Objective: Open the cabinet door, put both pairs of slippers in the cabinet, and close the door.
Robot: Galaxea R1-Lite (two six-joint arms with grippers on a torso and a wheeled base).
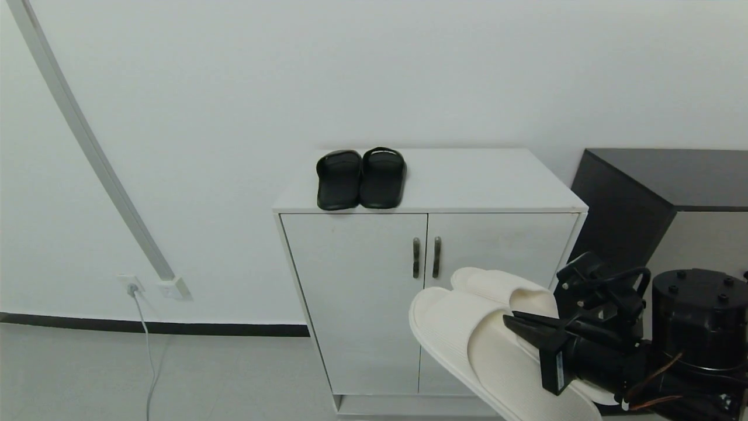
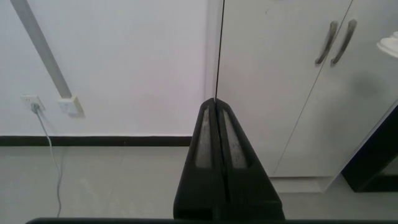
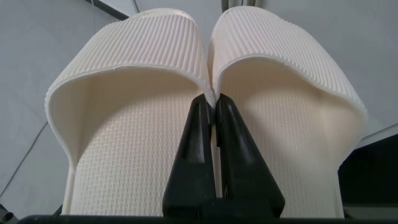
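Two white slippers, right gripper clamped on both; left gripper together, empty: part it squarely around door handle.

Cabinet: plain white on the top and both doors, unpatterned. Its two door handles are dark grey.

Black slippers on the cabinet's top: solid matt black, no pattern visible.

Cream slippers in front of the cabinet's right door: off-white throughout, straps finely ribbed, footbeds covered in a small embossed dot pattern.

Right gripper: black.

Left gripper: black, with grey panels set into the jaws.

Wall behind the cabinet: plain white, with a black skirting strip at its foot and a pale grey conduit running across it.

Floor: light grey.

Unit right of the cabinet: black.
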